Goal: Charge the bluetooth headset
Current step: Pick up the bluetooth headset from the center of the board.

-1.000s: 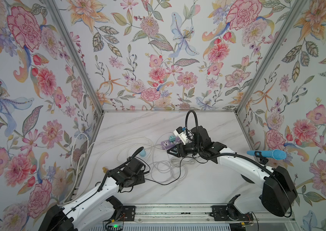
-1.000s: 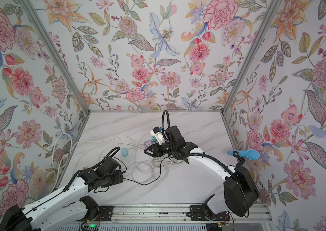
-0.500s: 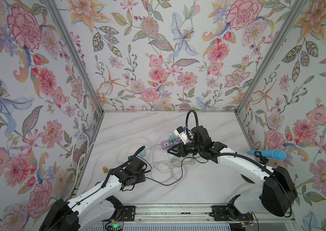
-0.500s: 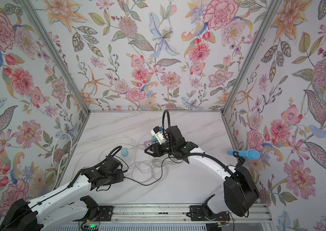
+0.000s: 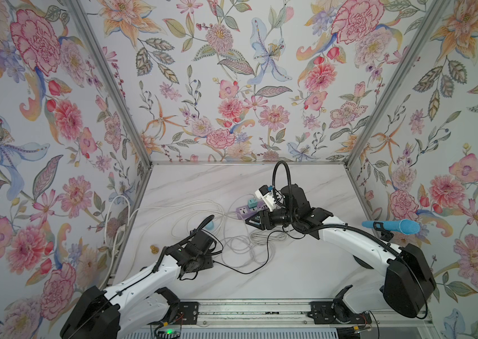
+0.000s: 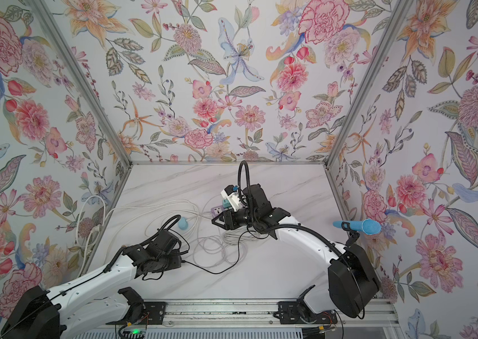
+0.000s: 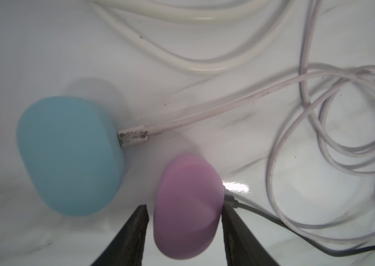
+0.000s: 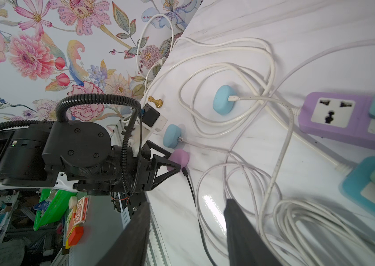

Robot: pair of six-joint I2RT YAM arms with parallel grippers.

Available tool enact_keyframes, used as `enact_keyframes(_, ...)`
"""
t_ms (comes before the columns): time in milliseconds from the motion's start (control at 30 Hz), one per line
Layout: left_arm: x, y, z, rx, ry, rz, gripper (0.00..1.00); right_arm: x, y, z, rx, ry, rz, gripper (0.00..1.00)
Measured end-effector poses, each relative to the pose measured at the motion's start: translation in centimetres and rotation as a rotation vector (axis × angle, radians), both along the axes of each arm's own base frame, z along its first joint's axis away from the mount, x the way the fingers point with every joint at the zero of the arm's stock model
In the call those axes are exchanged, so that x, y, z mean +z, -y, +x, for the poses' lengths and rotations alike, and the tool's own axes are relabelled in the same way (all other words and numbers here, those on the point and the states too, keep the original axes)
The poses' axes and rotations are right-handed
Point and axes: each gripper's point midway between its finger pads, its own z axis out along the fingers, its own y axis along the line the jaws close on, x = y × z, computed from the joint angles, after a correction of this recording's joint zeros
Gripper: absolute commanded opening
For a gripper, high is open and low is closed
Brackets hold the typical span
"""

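The bluetooth headset, a pink oval case (image 7: 188,207), lies on the marble table between the fingers of my left gripper (image 7: 184,207). One finger touches its side and a thin gap shows at the other, so the jaws stand open around it. The plug of a black cable (image 7: 233,202) lies against the case; whether it is seated I cannot tell. From the right wrist view the pink case (image 8: 179,156) shows at the left gripper's tips. In both top views the left wrist hides it. My right gripper (image 8: 187,202) hangs open and empty over coiled white cables, by the purple power strip (image 5: 245,210).
A blue case (image 7: 69,156) with a white cable plugged in sits beside the pink one, and a second blue case (image 8: 223,103) lies farther off. A blue power strip (image 8: 370,195) lies by the purple one, a brass knob (image 5: 153,249) lies off at the left, and loops of white cable (image 5: 240,249) crowd the middle.
The left gripper's jaws have narrowed around the pink case, and the left wrist has shifted slightly. The right arm has not moved.
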Motion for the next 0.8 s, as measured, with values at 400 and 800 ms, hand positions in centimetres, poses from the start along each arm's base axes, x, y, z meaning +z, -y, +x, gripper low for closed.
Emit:
enact_keyframes(400,-0.2,0.7,0.8,-0.012,0.018,-0.012,0.53,-0.1,0.1,0.1,-0.004,-0.002,-0.001,0.48)
enact_keyframes(800,-0.5,1.0,1.2,-0.049,0.017,0.007,0.29,-0.4,0.4,-0.1,0.000,-0.011,-0.001,0.47)
